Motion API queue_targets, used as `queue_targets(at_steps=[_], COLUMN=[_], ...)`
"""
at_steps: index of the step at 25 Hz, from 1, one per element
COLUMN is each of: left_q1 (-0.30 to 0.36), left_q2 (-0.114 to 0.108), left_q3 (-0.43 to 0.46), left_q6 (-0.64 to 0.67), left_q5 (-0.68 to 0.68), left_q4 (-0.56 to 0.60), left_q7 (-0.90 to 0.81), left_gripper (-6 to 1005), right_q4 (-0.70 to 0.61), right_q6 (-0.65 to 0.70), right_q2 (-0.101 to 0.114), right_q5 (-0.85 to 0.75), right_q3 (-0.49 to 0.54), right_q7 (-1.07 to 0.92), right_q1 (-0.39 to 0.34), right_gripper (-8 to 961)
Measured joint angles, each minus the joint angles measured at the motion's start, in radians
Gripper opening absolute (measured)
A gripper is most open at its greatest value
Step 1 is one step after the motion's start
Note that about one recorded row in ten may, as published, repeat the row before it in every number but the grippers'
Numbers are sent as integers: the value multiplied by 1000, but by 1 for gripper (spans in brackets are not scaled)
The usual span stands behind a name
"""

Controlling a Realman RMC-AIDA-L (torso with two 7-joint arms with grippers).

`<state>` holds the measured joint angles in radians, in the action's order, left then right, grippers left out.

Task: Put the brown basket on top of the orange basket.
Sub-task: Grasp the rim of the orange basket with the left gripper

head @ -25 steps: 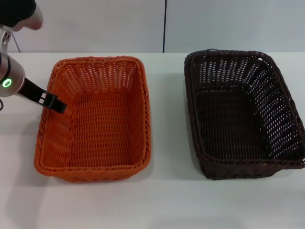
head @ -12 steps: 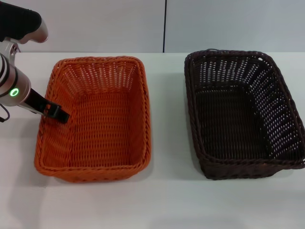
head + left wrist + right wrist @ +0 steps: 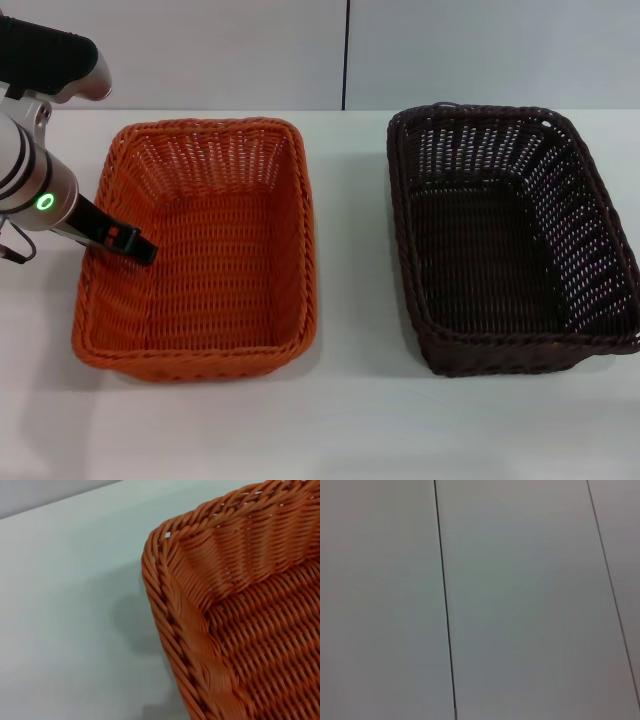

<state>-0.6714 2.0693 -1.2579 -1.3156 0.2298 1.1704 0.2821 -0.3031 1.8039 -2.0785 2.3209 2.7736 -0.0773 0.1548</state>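
The orange basket [image 3: 306, 235] stands on the left half of the white table, upright and with nothing in it. To its right, a gap apart, the brown basket [image 3: 402, 225] sits upright too, nothing inside. My left gripper [image 3: 128, 242] reaches over the orange basket's left rim, its dark tip just inside the left wall. The left wrist view shows a rim corner of the orange basket [image 3: 200, 605] close up. My right gripper is out of view.
A strip of white table [image 3: 352, 260] runs between the two baskets, and more of it lies along the near edge. A pale panelled wall [image 3: 520, 600] with dark seams fills the right wrist view.
My left arm has shifted a little to the right and toward the near edge, bringing the gripper tip further along and inside the orange basket's left wall. Both baskets stay put.
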Motion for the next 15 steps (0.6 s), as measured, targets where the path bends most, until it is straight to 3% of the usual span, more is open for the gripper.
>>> queue_targets(at_steps=[9,15], left_q1=[-12,-8], left_q2=[-3,-3], left_q3=[14,12], left_q6=[27,34], left_q5=[-1,-3], left_q4=[-19,-28], left_q7=[5,8], left_gripper=[776,473], right_q4=[8,9], right_q6=[3,7], right_q2=[0,0], right_q5=[0,0], right_q3=[-2,-7], right_q7=[-6,-7], right_q1=[4,6], right_gripper=[823,822])
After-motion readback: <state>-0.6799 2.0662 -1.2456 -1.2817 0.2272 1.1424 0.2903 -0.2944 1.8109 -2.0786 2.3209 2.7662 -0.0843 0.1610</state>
